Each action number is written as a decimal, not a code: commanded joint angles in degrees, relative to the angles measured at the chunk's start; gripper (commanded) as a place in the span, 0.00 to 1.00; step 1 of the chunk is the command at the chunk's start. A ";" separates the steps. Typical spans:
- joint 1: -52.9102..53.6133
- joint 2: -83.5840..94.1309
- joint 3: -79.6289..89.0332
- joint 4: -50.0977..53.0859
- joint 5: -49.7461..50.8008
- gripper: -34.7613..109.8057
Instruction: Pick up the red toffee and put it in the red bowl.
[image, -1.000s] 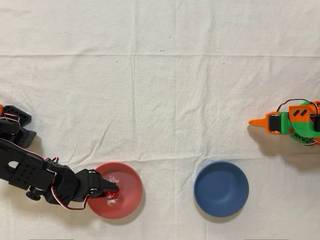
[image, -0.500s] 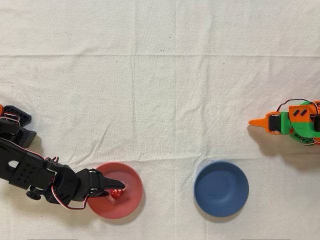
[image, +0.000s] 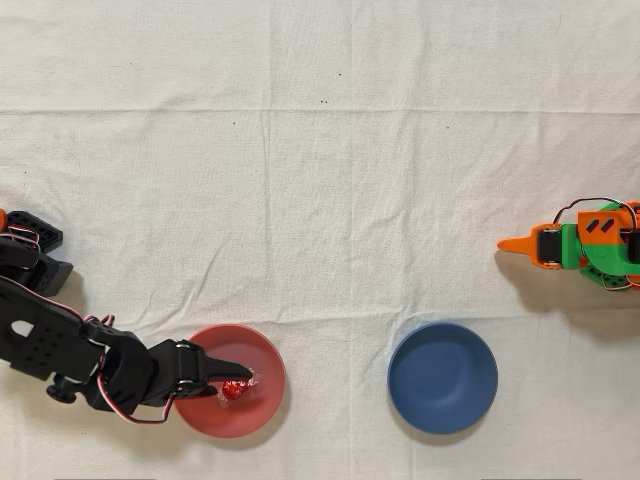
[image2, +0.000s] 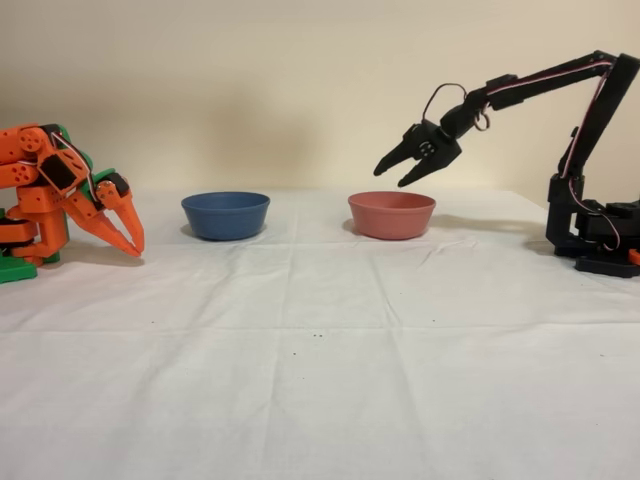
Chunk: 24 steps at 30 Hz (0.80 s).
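Observation:
The red toffee lies inside the red bowl, near its middle, free of the fingers. My gripper reaches over the bowl's left half from the left in the overhead view. In the fixed view the gripper hangs open a little above the red bowl, with nothing between its fingers. The bowl's wall hides the toffee from the side.
A dark blue bowl stands to the right of the red one in the overhead view, and to its left in the fixed view. The idle orange arm rests at the right edge. White cloth covers the table.
The gripper has opened and let go of the toffee, which now rests in the red bowl. The arm has hardly moved.

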 joint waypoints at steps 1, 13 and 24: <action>-1.67 6.15 -7.91 6.15 2.55 0.43; -14.50 16.17 -9.76 11.78 22.32 0.42; -26.63 29.97 3.69 8.00 33.84 0.41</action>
